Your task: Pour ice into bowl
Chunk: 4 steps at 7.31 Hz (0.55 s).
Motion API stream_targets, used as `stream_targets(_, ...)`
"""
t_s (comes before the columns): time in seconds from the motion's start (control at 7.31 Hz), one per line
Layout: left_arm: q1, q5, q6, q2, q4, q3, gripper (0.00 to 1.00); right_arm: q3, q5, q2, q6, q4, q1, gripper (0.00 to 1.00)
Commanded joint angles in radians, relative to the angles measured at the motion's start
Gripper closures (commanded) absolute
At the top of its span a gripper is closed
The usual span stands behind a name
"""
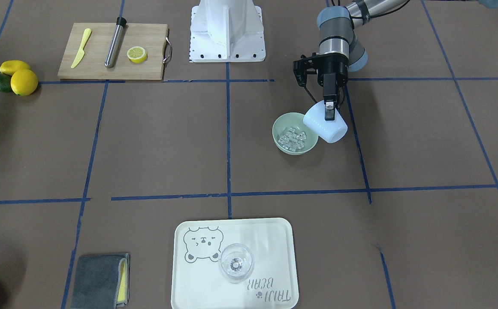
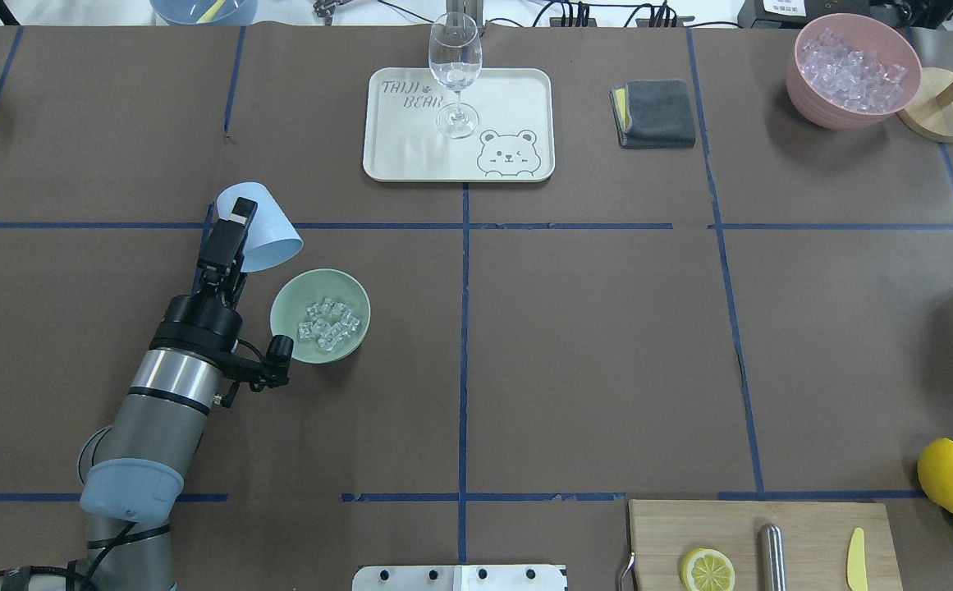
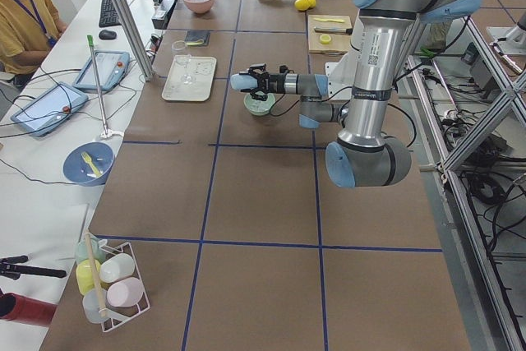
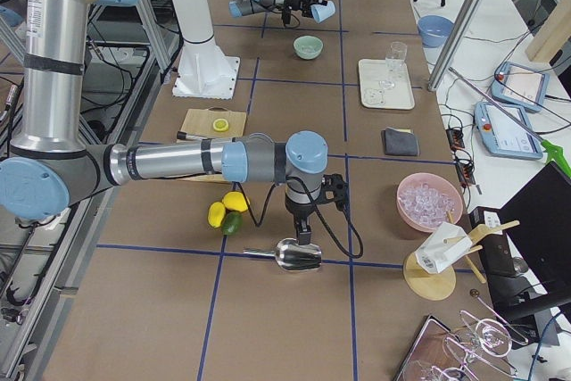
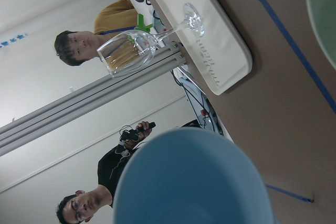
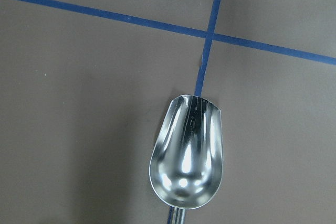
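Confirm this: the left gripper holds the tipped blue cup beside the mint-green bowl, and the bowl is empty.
Wrong on one count: the bowl holds ice, as the overhead exterior view shows. The left gripper does hold the tipped blue cup beside it.

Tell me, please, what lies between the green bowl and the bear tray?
Nothing stands there. In the overhead view, only bare brown table cover crossed by a blue tape line separates the bowl from the tray.
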Motion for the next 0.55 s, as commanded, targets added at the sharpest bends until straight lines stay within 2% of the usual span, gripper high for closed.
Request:
stream_targets(0.0,0.000,-0.061,-0.429,0.017,-0.043,-0.001,1.00,0.001,0.000,0.001,0.000,0.002,0.003,0.00)
stream_targets(0.27,0.003,-0.089,-0.987,0.011,-0.043,-0.013,1.00,0.004,0.001,0.001,-0.001,0.002,0.005,0.00)
stream_targets(0.41,0.000,-0.159,-1.220,0.004,-0.041,-0.028,1.00,0.006,0.001,0.003,-0.001,0.002,0.006,0.00)
